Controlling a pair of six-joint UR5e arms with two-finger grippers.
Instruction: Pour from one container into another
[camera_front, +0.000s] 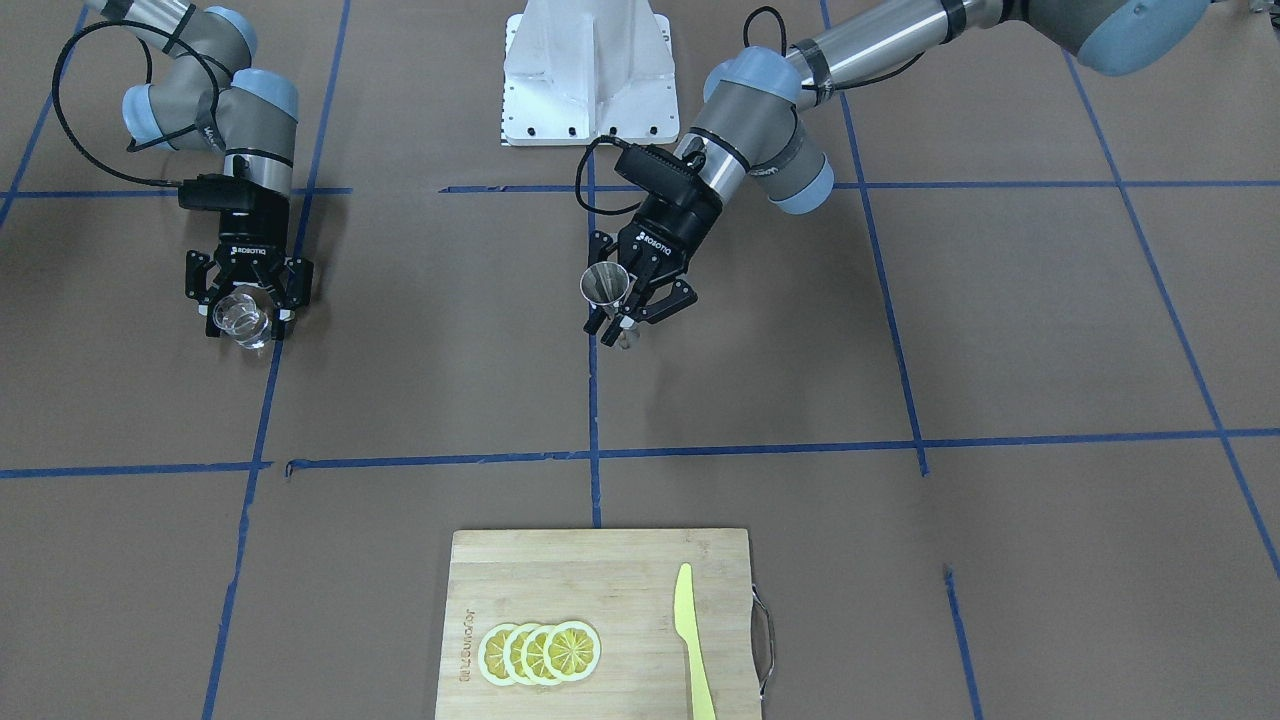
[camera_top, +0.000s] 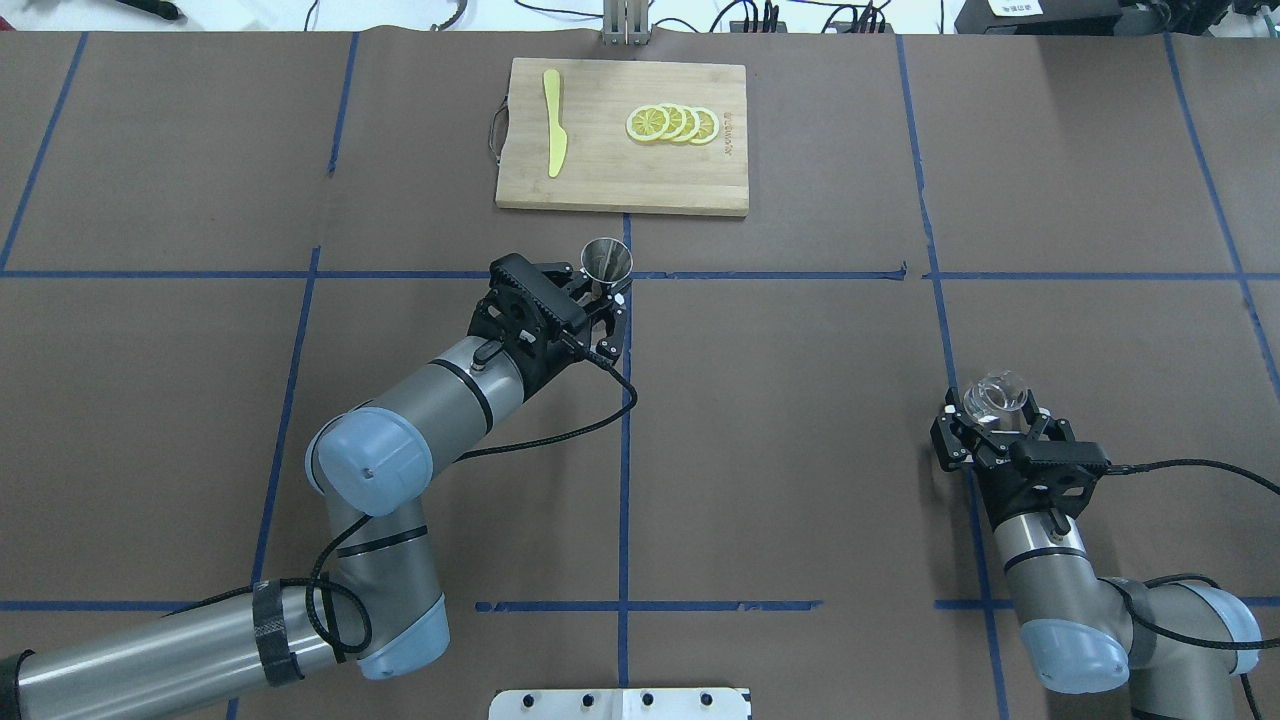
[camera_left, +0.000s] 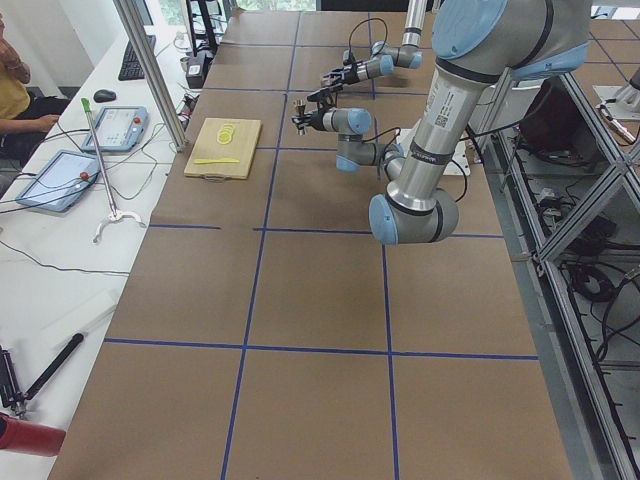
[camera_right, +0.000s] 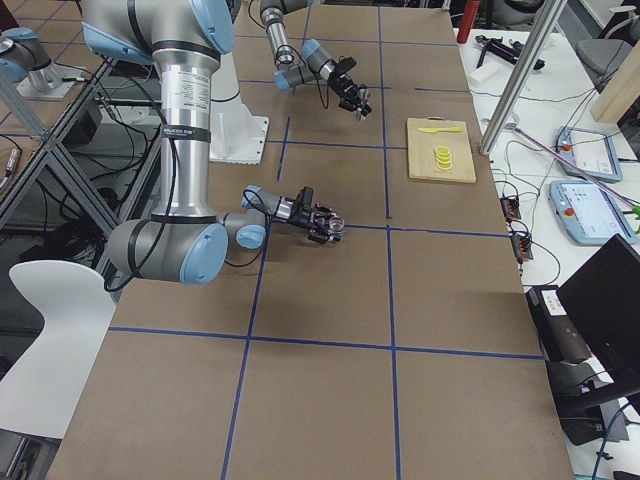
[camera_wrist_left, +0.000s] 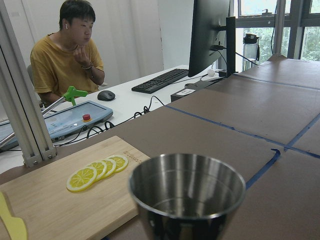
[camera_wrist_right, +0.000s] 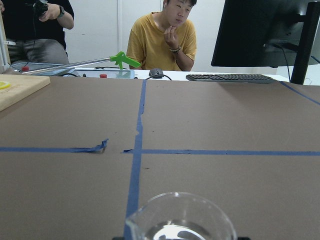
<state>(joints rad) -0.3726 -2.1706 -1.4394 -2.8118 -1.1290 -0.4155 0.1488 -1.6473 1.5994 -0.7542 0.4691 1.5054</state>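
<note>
A small silver metal jigger (camera_top: 606, 262), hourglass-shaped, is held upright near the table's middle line. My left gripper (camera_top: 608, 292) is shut on its narrow waist. The front-facing view shows the jigger (camera_front: 605, 283) and left gripper (camera_front: 620, 322) well above the brown surface. The left wrist view looks into the jigger's open cup (camera_wrist_left: 187, 192). A clear glass tumbler (camera_top: 995, 397) sits between the fingers of my right gripper (camera_top: 996, 418), far to the right; the gripper is closing on it. Its rim (camera_wrist_right: 180, 220) fills the bottom of the right wrist view. I cannot tell what the glass holds.
A wooden cutting board (camera_top: 622, 175) lies at the far edge, with lemon slices (camera_top: 672, 123) and a yellow knife (camera_top: 553, 135) on it. Blue tape lines cross the brown table. People sit at a desk with a monitor beyond the far edge.
</note>
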